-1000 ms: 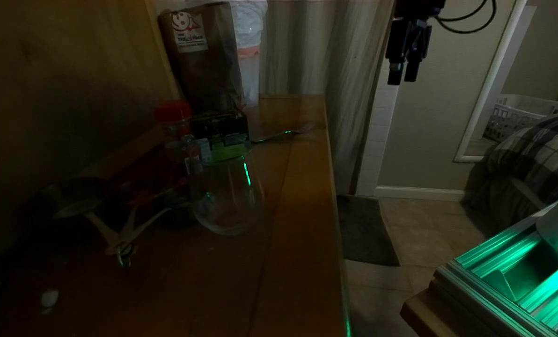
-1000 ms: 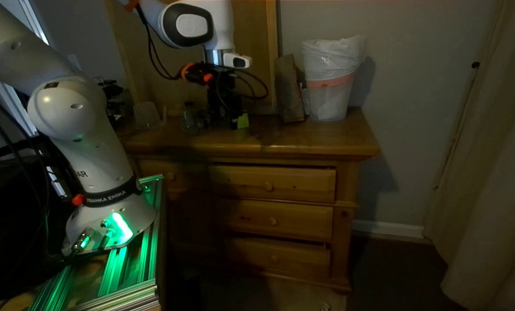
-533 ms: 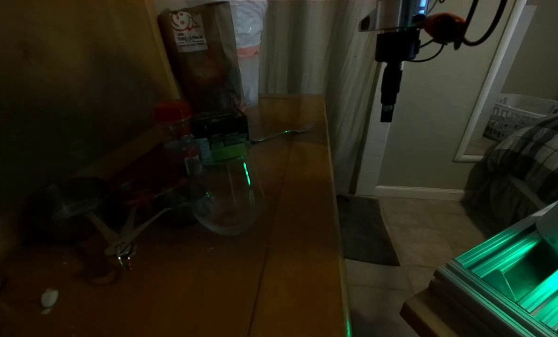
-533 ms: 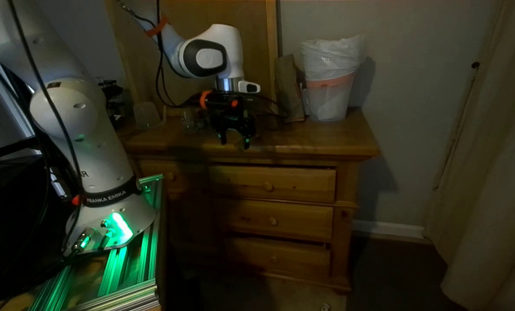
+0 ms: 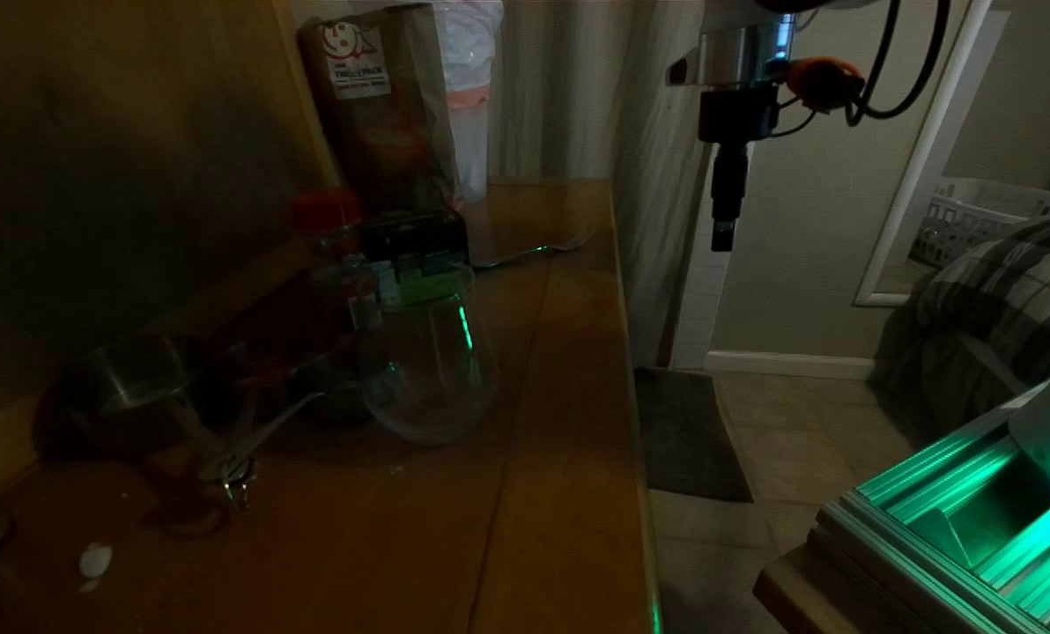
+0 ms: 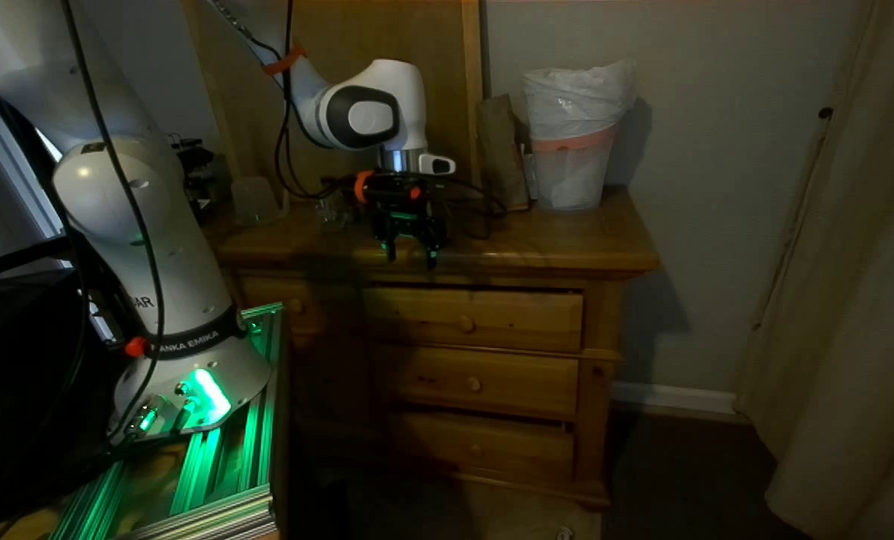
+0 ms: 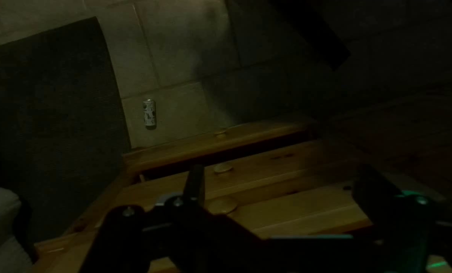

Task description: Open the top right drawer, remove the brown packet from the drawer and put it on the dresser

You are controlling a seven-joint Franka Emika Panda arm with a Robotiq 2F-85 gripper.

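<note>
The dresser's top point(image 6: 567, 244) is glossy brown wood and also shows in an exterior view point(image 5: 569, 423). The top right drawer point(image 6: 522, 322) has a flat front with a round knob, and a thin dark gap runs along its upper edge. Its front also shows in the wrist view point(image 7: 302, 206). My gripper point(image 6: 412, 260) is open and empty, pointing down in front of the dresser's edge, above and left of the knob in this view. Its spread fingers show in the wrist view point(image 7: 281, 176); it is side-on in an exterior view point(image 5: 722, 238). The brown packet is not in view.
On the dresser are a clear glass point(image 5: 428, 379), measuring cups point(image 5: 225, 449), a red-lidded jar point(image 5: 325, 211), a fork point(image 5: 534, 251), a tall paper bag point(image 5: 402, 123) and a lined bin point(image 6: 578, 150). Two more drawers sit below. A can point(image 7: 149, 113) lies on the floor.
My gripper has come down nearly straight, in front of the dresser's edge. It has turned, so both fingers now show spread side by side. The drawer has not moved.
</note>
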